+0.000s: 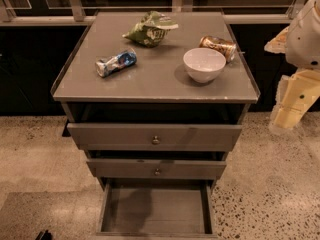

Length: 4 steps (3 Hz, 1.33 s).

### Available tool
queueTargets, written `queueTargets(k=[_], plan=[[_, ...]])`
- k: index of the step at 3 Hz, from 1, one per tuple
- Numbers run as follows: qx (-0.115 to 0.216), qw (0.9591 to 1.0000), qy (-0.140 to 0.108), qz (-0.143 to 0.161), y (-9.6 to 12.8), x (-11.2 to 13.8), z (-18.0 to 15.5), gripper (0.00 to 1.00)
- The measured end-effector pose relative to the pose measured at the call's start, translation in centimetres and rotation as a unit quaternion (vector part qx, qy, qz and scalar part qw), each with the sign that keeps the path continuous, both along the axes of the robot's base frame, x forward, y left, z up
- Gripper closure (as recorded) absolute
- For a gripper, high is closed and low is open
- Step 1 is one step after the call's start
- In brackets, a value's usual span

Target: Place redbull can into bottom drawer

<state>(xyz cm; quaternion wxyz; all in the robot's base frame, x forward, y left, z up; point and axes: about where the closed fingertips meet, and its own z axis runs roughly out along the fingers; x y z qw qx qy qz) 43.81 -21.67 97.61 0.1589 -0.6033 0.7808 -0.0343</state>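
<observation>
The redbull can (116,63), blue and silver and dented, lies on its side on the left part of the cabinet top (150,81). The bottom drawer (155,210) is pulled out wide below the two knobbed drawers, and its flat floor is bare. My gripper (286,118) is at the right edge of the view. It hangs beside the cabinet's right side, above the level of the top and far from the can. It holds nothing that I can see.
A white bowl (204,64) stands on the right of the top. A gold-brown can (218,46) lies behind it. A green chip bag (150,30) lies at the back. The top drawer (155,136) and middle drawer (157,169) stand slightly out. Speckled floor surrounds the cabinet.
</observation>
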Motion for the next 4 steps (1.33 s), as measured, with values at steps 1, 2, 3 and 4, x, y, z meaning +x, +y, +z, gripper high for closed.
queueTargets(k=[1,2,3,4], plan=[[0.000,1.0000,0.000,0.000,0.0,0.0,0.0,0.00],[0.012,0.9997,-0.004,0.021,0.6,1.4,-0.3,0.00],[0.051,0.9968,-0.008,0.060,1.7,4.7,-1.5,0.00],[0.087,0.9906,-0.014,0.105,3.7,8.1,-2.4,0.00]])
